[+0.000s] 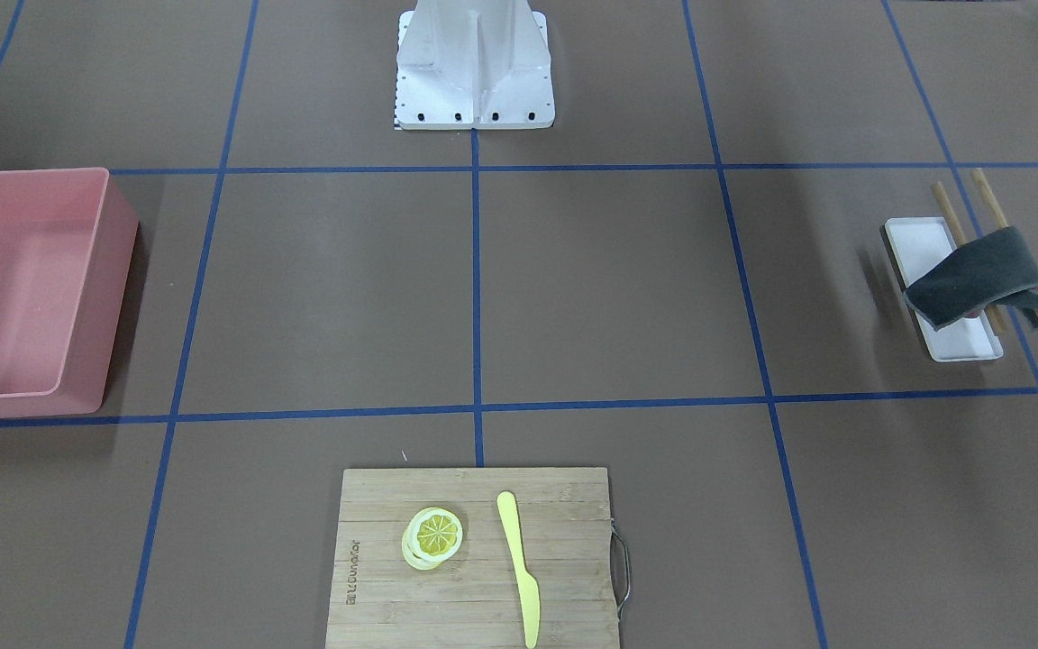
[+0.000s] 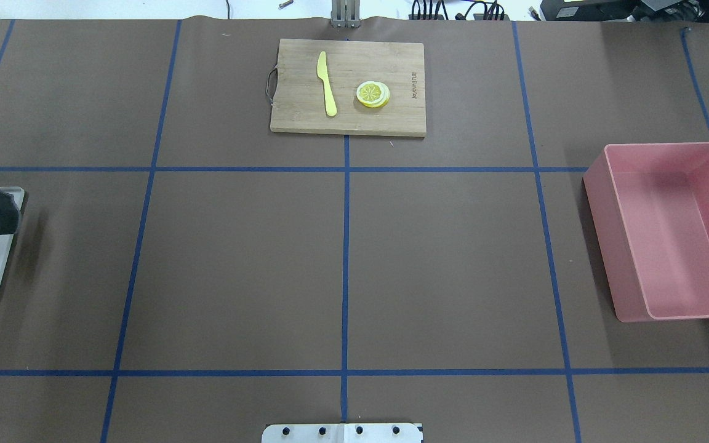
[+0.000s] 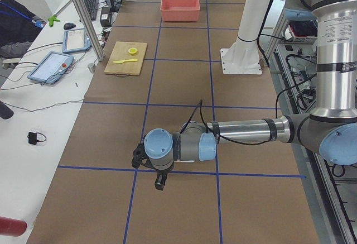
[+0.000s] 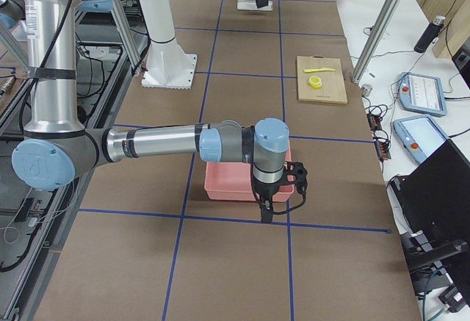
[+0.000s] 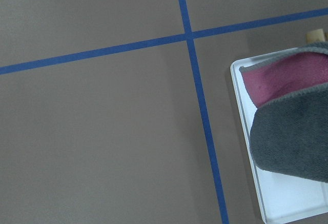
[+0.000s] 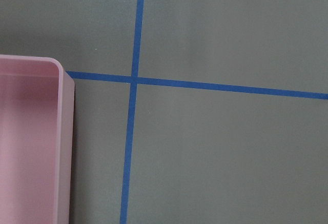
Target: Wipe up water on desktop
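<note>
Front view first: the brown desk [image 1: 609,288] looks dry to me, and I can pick out no water anywhere. The grey-and-pink cloth [image 1: 978,275] lies draped over the white tray [image 1: 920,243] on the robot's left side, with nothing gripping it.

Overhead: the cloth sits at the left edge, the pink bin [image 2: 600,184] is on the right and the cutting board [image 2: 293,117] is far centre. No arm is over the middle.

Left side camera: the left end effector [image 3: 160,183] hangs well above the desk, pointing down. Whether it is open or closed, I cannot tell.

Right side camera: the right end effector [image 4: 266,209] hovers near the bin. I can't tell its state either.

Left wrist: cloth and tray are close by. Right wrist: a bin corner and the tape lines [image 6: 134,80].

My read is that wiping has not begun. Fetching the cloth, finding the water and wiping are all ahead.
</note>
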### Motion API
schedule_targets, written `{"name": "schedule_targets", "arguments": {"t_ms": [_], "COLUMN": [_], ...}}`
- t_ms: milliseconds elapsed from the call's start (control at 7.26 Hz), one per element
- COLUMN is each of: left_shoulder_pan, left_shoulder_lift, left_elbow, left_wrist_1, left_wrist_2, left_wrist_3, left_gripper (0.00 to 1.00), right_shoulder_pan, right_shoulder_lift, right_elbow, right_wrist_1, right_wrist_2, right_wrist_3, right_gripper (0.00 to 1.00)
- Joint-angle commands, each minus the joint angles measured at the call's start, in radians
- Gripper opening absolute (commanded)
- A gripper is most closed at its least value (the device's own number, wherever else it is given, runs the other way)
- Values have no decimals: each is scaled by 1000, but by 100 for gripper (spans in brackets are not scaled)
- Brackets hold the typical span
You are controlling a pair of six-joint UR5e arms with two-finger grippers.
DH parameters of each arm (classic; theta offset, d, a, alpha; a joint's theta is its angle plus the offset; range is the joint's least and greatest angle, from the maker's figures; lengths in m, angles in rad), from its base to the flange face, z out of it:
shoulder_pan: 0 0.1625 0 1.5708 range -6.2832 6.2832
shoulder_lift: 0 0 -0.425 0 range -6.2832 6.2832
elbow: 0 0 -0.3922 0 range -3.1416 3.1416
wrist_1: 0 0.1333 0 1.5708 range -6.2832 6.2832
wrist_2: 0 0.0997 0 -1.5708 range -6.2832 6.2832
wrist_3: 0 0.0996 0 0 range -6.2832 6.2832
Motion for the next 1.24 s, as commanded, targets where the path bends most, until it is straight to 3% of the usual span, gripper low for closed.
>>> {"name": "schedule_targets", "arguments": {"t_ms": [0, 551, 1102], "left_shoulder_pan": [0, 0, -2], "left_shoulder_lift": [1, -10, -77], "left_elbow": [0, -15, -40], "left_wrist_1": [-2, -3, -46], "left_wrist_2": [0, -2, -2], "left_wrist_3": [0, 2, -5], "left_gripper": [99, 99, 99], "right_shoulder_pan": [0, 0, 2], "right_shoulder_lift": [1, -16, 19], "right_elbow": [4, 150, 145], "right_wrist_1": [0, -1, -4], "right_wrist_2": [-4, -7, -11], "right_wrist_3": [-3, 6, 17], "right_gripper": [100, 100, 100]}}
